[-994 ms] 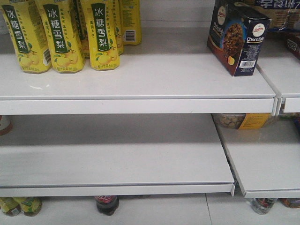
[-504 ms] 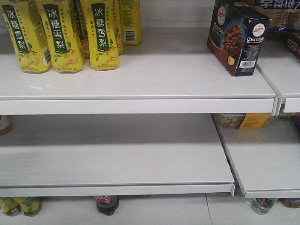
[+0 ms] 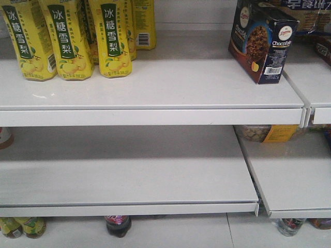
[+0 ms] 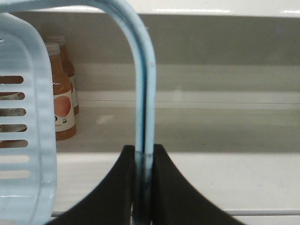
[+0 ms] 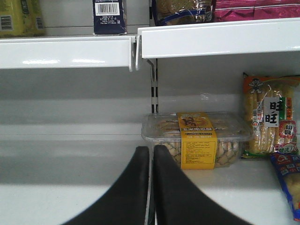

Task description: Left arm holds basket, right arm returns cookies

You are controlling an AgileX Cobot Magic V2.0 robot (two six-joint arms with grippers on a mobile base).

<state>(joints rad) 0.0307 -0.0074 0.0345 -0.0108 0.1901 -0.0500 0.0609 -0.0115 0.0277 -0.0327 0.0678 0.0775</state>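
**Mei:** Nothing has shifted between the earlier front views and this one; the dark navy-and-brown cardboard cookie box [image 3: 262, 40] stands just where it did, upright at the right end of the white upper shelf [image 3: 155, 88].

**Jon:** Start close in, then. What is each arm doing?

**Mei:** The left black tapered gripper [image 4: 143, 161] is clenched on one curved hoop handle of the light blue slotted plastic basket [image 4: 26, 140], so I'd judge it is hanging the basket steady. The right black gripper [image 5: 151, 157] has its jaws pressed together with nothing between them, pointing at the lower shelf. Its job looks done.

**Jon:** And beyond it?

**Mei:** A clear plastic tub with a yellow label [image 5: 197, 140] sits just past the fingers. That is not the cookies. Higher up, only the box's barcode side [image 5: 108, 16] shows, cut off by the frame.

**Jon:** What can't you make out?

**Mei:** The basket's inside is out of sight, so I cannot tell whether anything is left in it. The yellow pear-drink bottles [image 3: 67, 39] lose their tops, and the bottles below the lowest shelf are mostly hidden.
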